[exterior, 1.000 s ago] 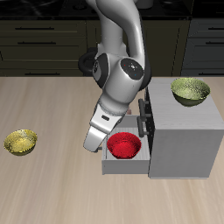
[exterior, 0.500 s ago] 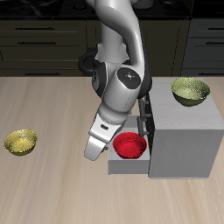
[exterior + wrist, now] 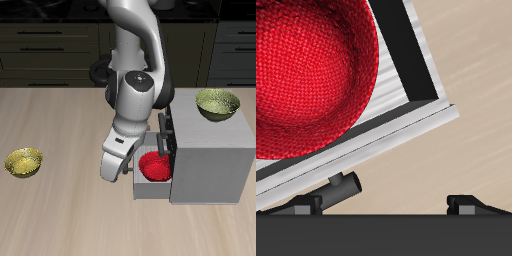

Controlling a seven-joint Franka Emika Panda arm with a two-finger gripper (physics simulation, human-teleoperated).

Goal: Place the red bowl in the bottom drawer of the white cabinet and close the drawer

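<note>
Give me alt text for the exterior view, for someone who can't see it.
A robot arm presses its gripper against the front of the bottom drawer of a white cabinet; the drawer is partly open with the red bowl inside. One yellow-green bowl sits on the cabinet, another on the table.

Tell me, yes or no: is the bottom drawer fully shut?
No. The bottom drawer sticks out of the white cabinet, and the red bowl shows inside it.
</note>
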